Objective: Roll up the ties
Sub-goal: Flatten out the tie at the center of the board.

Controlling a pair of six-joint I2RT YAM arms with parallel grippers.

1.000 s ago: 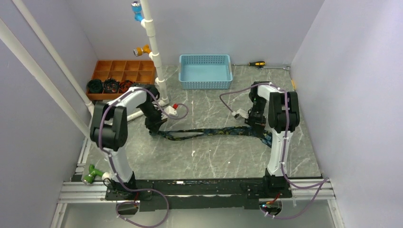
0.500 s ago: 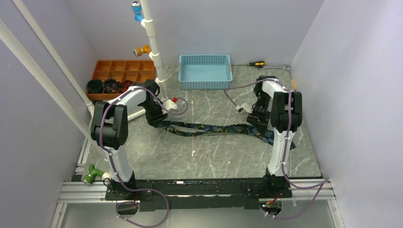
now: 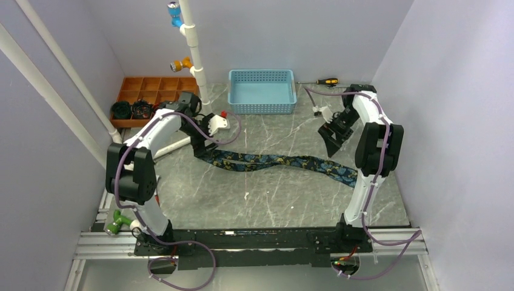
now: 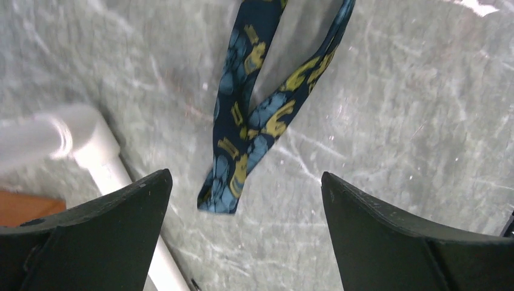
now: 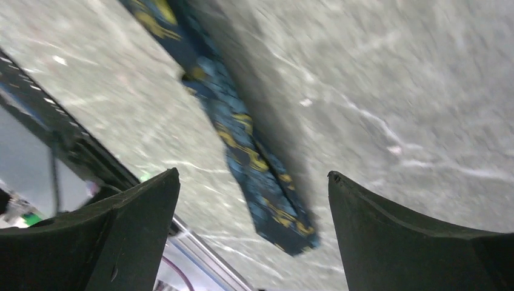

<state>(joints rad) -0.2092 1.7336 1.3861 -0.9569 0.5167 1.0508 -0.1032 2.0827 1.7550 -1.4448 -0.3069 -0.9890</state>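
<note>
One dark navy tie (image 3: pixel 273 161) with a blue and gold pattern lies flat across the table, stretched left to right. Its folded middle rests near a white pipe, below my left gripper (image 4: pixel 243 176). That gripper (image 3: pixel 203 147) is open and holds nothing. The tie's wide end (image 5: pixel 267 200) lies on the table under my right gripper (image 5: pixel 253 173), which is open and empty too. In the top view the right gripper (image 3: pixel 333 139) hovers behind the wide end, well apart from it.
A blue basket (image 3: pixel 262 91) stands at the back centre. An orange compartment tray (image 3: pixel 154 94) sits back left. A white pipe frame (image 3: pixel 194 54) rises beside the left arm, with its foot (image 4: pixel 91 145) close to the tie's folded middle. A screwdriver (image 3: pixel 327 81) lies at the back wall.
Both grippers have opened and let go of the tie. Both have lifted and drawn back toward the rear. The tie has dropped flat onto the table.
</note>
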